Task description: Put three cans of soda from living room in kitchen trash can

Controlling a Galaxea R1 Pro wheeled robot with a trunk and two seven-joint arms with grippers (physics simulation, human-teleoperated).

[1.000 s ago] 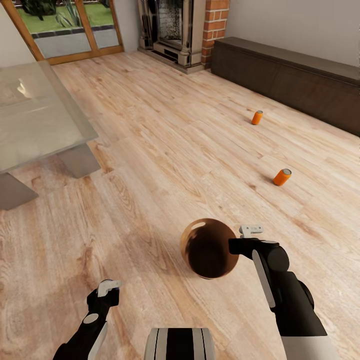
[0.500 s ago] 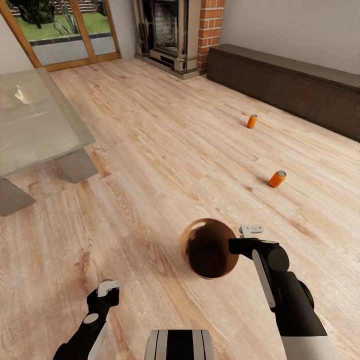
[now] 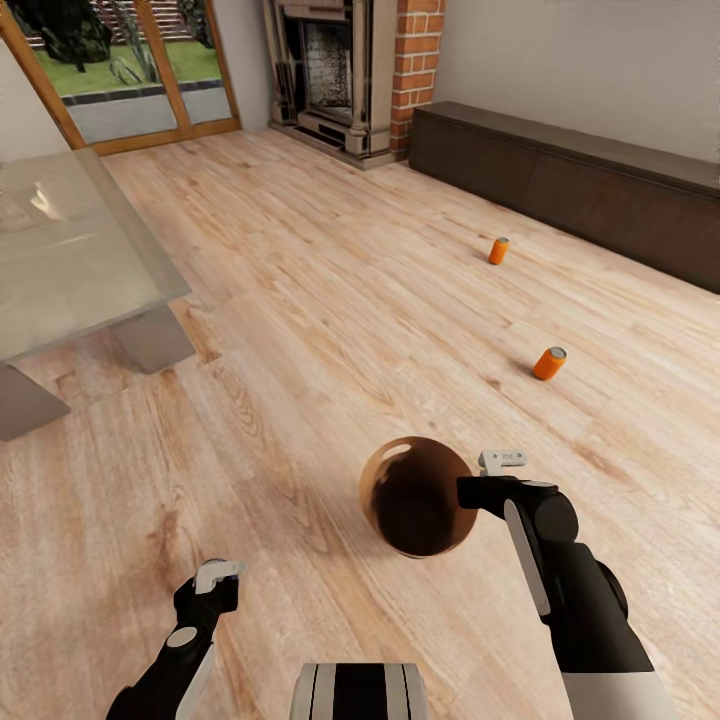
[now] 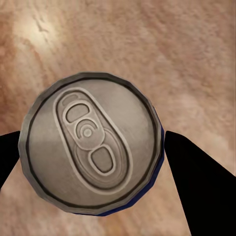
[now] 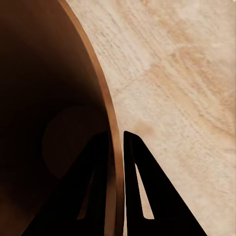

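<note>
View has backed away from two floor cans [image 3: 549, 363]; left gripper [image 4: 93, 157] stays clamped on a can [image 4: 91, 147], right gripper [image 5: 115, 135] pinches bin [image 3: 415, 497] rim.

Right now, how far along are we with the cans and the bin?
Nothing is binned yet: the tash can's brown inside looks empty. In hand: the right gripper pinches the bin's rim, one finger inside and one outside, and the left gripper holds one can of soda between its fingers. Left: two orange cans on the living-room floor, the near can and the far can by the dark cabinet.
</note>
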